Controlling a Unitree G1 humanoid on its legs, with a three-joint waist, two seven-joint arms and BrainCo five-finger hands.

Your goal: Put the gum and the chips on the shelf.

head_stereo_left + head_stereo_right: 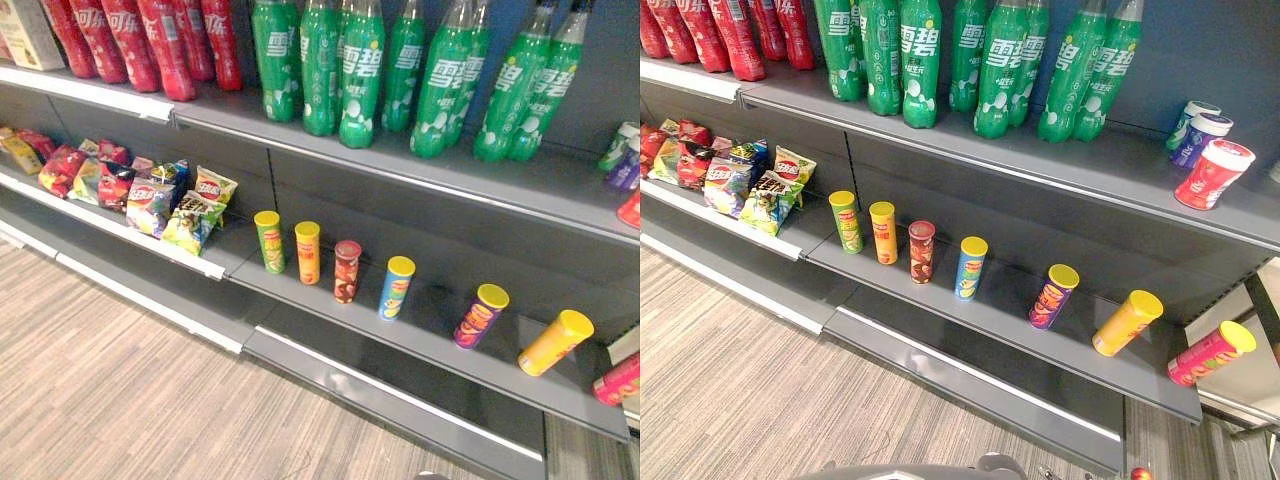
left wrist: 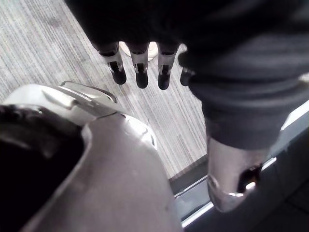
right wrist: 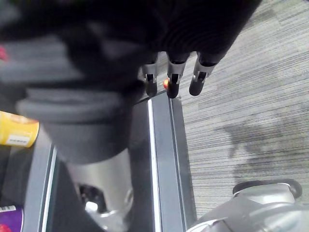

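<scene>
Head-camera views: you face a grey shelf unit (image 1: 420, 345) that stands on a striped floor (image 1: 100, 390).

Top shelf: red bottles (image 1: 165, 45) to the left and green bottles (image 1: 361, 75) in the middle. At its right end stand three gum tubs (image 1: 1212, 173), close together; the red one is nearest you.

Middle shelf: snack bags (image 1: 150, 195) are heaped at the left. To their right runs a spaced row of chip cans (image 1: 346, 271), none touching. In order they are green, orange, dark red, blue, purple and yellow, with a pink-red can (image 1: 1211, 353) at the shelf's right end. All seven stand upright.

Wrist views: your left hand (image 2: 140, 72) hangs over the floor — fingers relaxed and straight, thumb apart, holding nothing. Your right hand (image 3: 174, 72) hangs beside the unit's lowest shelf edge, likewise released and empty.
</scene>
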